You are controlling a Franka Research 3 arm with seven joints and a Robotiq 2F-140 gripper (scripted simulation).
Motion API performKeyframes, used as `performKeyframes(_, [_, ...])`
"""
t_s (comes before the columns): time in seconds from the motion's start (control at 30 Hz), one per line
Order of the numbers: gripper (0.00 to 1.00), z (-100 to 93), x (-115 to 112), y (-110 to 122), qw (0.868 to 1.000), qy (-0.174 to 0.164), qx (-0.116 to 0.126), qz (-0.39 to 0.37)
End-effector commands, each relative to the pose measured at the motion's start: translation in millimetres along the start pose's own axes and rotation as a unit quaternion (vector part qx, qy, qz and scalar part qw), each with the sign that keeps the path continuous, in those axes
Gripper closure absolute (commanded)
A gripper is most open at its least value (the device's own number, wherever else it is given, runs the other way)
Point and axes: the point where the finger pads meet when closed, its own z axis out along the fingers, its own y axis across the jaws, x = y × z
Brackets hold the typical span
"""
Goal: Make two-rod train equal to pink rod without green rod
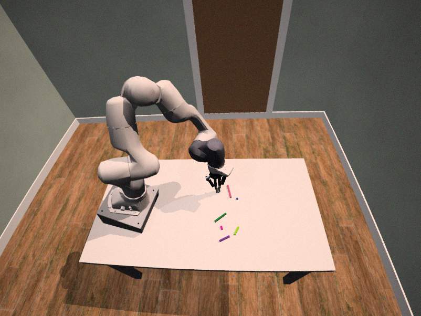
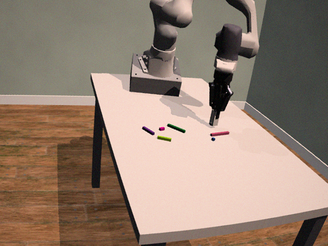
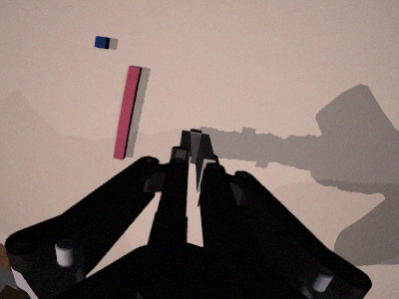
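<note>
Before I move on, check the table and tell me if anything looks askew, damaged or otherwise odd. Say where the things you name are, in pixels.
Nothing stands out. The pink rod (image 1: 229,191) (image 2: 220,133) (image 3: 127,113) and blue rod (image 1: 237,198) (image 2: 213,139) (image 3: 101,42) lie flat, as do the green (image 1: 220,217) (image 2: 176,127), magenta (image 1: 221,228) (image 2: 162,128), lime (image 1: 236,230) (image 2: 164,138) and purple (image 1: 224,238) (image 2: 148,130) ones, all apart and away from the edges. I see no damage.
</note>
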Motion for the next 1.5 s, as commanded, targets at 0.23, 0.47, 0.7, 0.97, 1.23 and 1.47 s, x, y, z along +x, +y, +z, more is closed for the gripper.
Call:
performKeyframes(0.23, [0.97,-0.3,0,-2,1.0,0.001,0.002,-0.004])
performKeyframes(0.47, [0.97,3.5,0,-2,1.0,0.001,0.002,-0.004])
performKeyframes(0.7, [0.97,8.1,0,-2,1.0,0.001,0.002,-0.004])
performKeyframes(0.97, [0.97,11.5,0,-2,1.0,0.001,0.002,-0.004])
performKeyframes(1.23, [0.97,11.5,0,-2,1.0,0.001,0.002,-0.004])
performKeyframes(1.47, [0.97,11.5,0,-2,1.0,0.001,0.002,-0.004])
